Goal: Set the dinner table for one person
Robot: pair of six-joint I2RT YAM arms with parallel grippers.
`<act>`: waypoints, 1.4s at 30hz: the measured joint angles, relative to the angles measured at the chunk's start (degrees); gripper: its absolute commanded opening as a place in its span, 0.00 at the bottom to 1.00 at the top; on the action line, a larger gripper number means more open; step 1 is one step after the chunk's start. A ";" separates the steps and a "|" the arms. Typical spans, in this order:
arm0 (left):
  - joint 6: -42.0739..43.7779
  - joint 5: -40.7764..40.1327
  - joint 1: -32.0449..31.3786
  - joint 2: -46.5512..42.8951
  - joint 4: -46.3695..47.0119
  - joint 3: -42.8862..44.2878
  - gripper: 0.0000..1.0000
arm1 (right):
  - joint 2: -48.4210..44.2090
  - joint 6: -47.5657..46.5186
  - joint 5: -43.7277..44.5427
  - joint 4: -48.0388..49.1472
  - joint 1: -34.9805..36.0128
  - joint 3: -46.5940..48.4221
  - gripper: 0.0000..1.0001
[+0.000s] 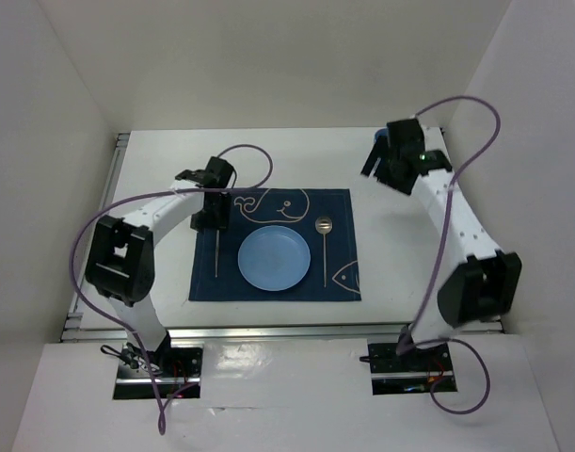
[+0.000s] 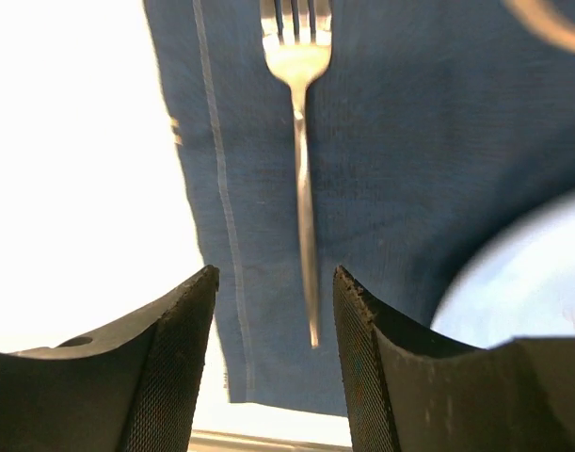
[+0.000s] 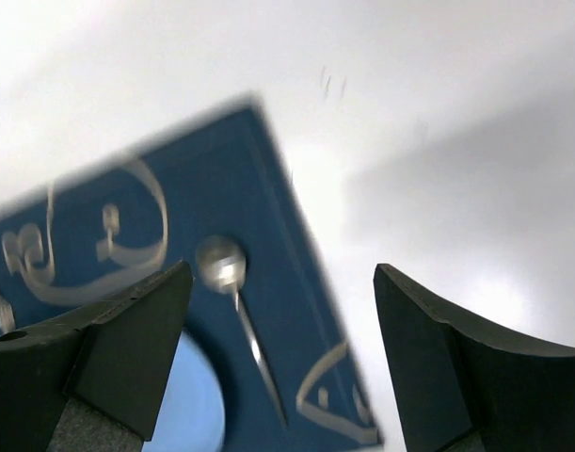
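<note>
On the white dinner table lies a navy placemat with whale and fish outlines. A light blue plate sits at its middle, with a fork to its left and a spoon to its right. My left gripper hovers over the fork's far end. In the left wrist view the fork lies flat on the mat. Its handle tip lies between the open jaws of the left gripper, touching neither. My right gripper is raised at the back right, and in the right wrist view that gripper is open and empty above the bare table.
A small blue object peeks out behind the right gripper, mostly hidden. White walls enclose the table on three sides. Metal rails run along the table edges. The plate's rim shows close to the left gripper's right finger.
</note>
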 measured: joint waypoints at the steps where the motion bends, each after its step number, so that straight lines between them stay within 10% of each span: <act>1: 1.51 -0.33 0.00 -1.88 0.61 -0.02 0.59 | 3.82 -1.38 -0.70 0.39 -3.21 4.42 0.86; 12: 13.00 -1.92 5.55 -12.70 6.49 1.77 0.61 | 38.16 -9.70 -3.98 2.29 -16.57 45.97 0.76; 24: 12.87 1.42 13.25 -11.19 6.08 1.77 0.61 | 46.66 -10.69 -5.64 4.72 -18.58 44.63 0.63; 29: 12.96 2.80 13.29 -9.44 5.20 1.77 0.61 | 48.76 -10.64 -5.25 10.08 -18.56 42.82 0.02; 42: 13.84 3.21 13.84 -9.44 4.87 1.62 0.61 | 38.16 -20.46 4.90 10.40 -9.05 32.11 0.00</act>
